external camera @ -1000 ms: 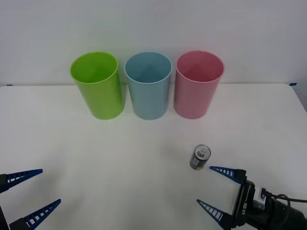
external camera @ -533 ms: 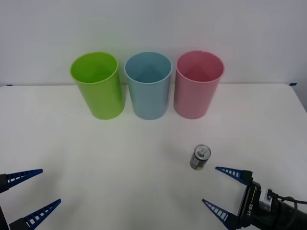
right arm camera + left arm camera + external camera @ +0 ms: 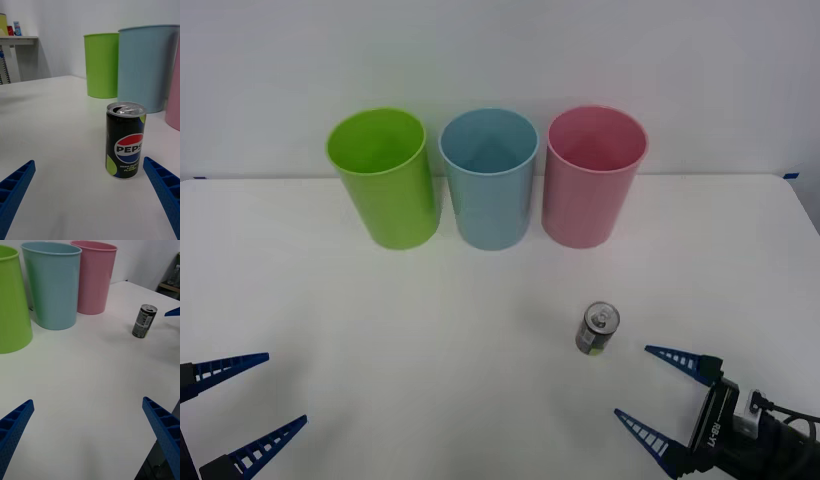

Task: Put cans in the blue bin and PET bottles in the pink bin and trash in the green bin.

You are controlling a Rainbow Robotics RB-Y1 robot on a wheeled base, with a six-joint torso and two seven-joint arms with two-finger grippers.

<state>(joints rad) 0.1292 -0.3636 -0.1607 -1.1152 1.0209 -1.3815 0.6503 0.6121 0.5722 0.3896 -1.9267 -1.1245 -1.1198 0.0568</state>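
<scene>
A small dark can (image 3: 598, 329) with a silver top stands upright on the white table (image 3: 480, 320), in front of the pink bin (image 3: 592, 176). The blue bin (image 3: 489, 177) is in the middle of the row and the green bin (image 3: 382, 177) is on its left. My right gripper (image 3: 655, 384) is open, low at the front right, a little in front and to the right of the can, which stands apart from its fingers (image 3: 164, 187) with its label (image 3: 125, 139) facing them. My left gripper (image 3: 245, 393) is open at the front left corner, far from the can (image 3: 144, 321).
The three bins stand side by side along the table's far edge against a white wall. A shelf (image 3: 17, 39) with small items shows far off in the right wrist view. The table stretches bare between the bins and the grippers.
My right gripper has drawn back toward the front right, away from the can. The can, the bins and the left gripper have stayed put.
</scene>
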